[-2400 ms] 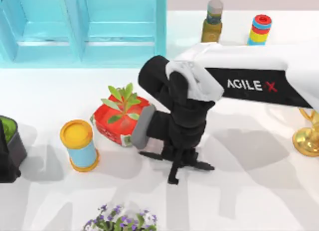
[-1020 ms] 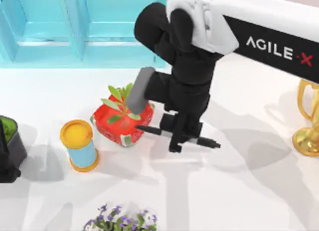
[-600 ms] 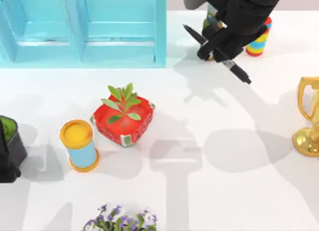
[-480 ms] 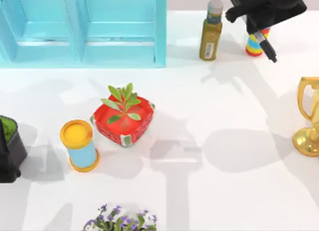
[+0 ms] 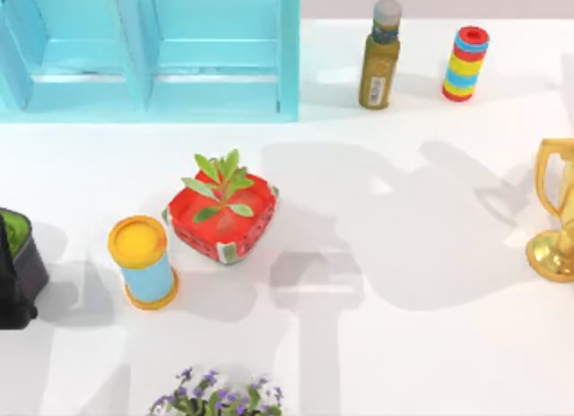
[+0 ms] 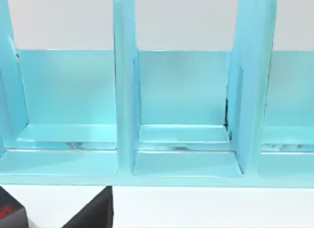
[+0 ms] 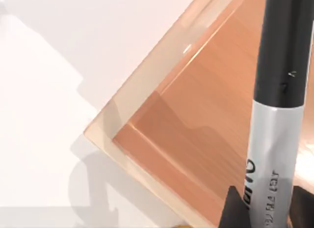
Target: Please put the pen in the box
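While the right claw (image 7: 262,211) shows in the right wrist view as two dark fingertips (image 7: 236,208) pressed against either side of the pen (image 7: 274,110), it is clenched on that pen, gripping the grey-silver barrel near its printed lettering. The pen's black end reaches away from the claw, and the whole pen hangs above the open wooden box (image 7: 196,120), over its warm brown inner floor. A pale rim of the box runs diagonally past the pen, and one corner of the box points toward the white surface (image 7: 44,90) around it, where soft shadows fall.

From the left wrist view, a small dark piece of the left claw (image 6: 93,213) shows at the edge of the picture; whether its fingers are parted I cannot tell. It faces a turquoise shelf unit (image 6: 125,85) with upright dividers standing on the surface.

Seen from above, the turquoise shelf unit (image 5: 215,53) stands at the far left of the surface. Nearer the middle sits a red planter (image 5: 221,221) with a green plant, and just beside it on the left a yellow-topped blue can (image 5: 142,261). A dark container (image 5: 20,268) stands at the left edge, purple flowers (image 5: 215,395) at the near edge. At the far right side stand an olive bottle (image 5: 380,56) and a stack of coloured rings (image 5: 466,64), well apart from a gold trophy (image 5: 554,210) at the right edge.
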`<action>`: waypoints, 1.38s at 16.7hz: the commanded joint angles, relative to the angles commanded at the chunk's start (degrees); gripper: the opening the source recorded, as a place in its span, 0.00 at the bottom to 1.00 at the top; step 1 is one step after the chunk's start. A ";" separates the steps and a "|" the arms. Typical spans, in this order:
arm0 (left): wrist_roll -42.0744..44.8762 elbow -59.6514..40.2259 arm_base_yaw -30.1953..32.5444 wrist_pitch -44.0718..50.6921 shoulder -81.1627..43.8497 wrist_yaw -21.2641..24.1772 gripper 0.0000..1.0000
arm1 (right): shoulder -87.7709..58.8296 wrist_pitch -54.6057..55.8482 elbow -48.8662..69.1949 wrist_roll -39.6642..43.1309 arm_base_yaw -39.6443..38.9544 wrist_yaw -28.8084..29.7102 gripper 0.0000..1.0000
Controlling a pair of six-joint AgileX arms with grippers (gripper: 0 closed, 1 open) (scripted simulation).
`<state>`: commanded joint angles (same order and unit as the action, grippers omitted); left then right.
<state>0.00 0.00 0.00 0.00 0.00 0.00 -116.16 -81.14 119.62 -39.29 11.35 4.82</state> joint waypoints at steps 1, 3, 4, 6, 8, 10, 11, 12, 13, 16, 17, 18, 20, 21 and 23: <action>0.00 0.00 0.00 0.00 0.00 0.00 1.00 | -0.31 -0.57 -2.13 -4.93 3.26 0.47 0.00; 0.00 0.00 0.00 0.00 0.00 0.00 1.00 | -0.80 -1.52 -6.60 -13.24 8.97 1.04 0.00; 0.00 0.00 0.00 0.00 0.00 0.00 1.00 | -0.92 -1.86 -8.69 -16.47 11.33 1.15 0.00; 0.00 0.00 0.00 0.00 0.00 0.00 1.00 | -1.01 -2.33 -12.15 -21.14 14.91 1.11 0.00; 0.00 0.00 0.00 0.00 0.00 0.00 1.00 | -1.00 -2.53 -14.07 -23.39 16.72 0.98 0.00; 0.00 0.00 0.00 0.00 0.00 0.00 1.00 | -0.99 -2.55 -14.29 -23.62 16.90 0.96 0.00; 0.00 0.00 0.00 0.00 0.00 0.00 1.00 | -0.99 -2.55 -14.29 -23.62 16.90 0.96 0.00; 0.00 0.00 0.00 0.00 0.00 0.00 1.00 | -0.99 -2.55 -14.29 -23.62 16.90 0.96 0.00; 0.00 0.00 0.00 0.00 0.00 0.00 1.00 | -0.94 -2.46 -14.16 -23.59 16.70 0.94 0.00; 0.00 0.00 0.00 0.00 0.00 0.00 1.00 | -0.76 -0.36 -14.55 -23.39 14.99 0.56 0.00; 0.00 0.00 0.00 0.00 0.00 0.00 1.00 | -0.45 1.45 -15.03 -23.16 13.60 0.34 0.00; 0.00 0.00 0.00 0.00 0.00 0.00 1.00 | -0.06 3.69 -15.65 -22.97 12.26 0.16 0.00; 0.00 0.00 0.00 0.00 0.00 0.00 1.00 | 0.78 8.43 -17.39 -22.90 10.07 0.01 0.00; 0.00 0.00 0.00 0.00 0.00 0.00 1.00 | 1.19 10.45 -18.56 -23.04 9.42 0.03 0.00; 0.00 0.00 0.00 0.00 0.00 0.00 1.00 | 1.91 13.09 -21.62 -23.66 9.23 0.24 0.00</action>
<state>0.00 0.00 0.00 0.00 0.00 0.00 -114.26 -68.04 98.00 -62.95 20.57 5.06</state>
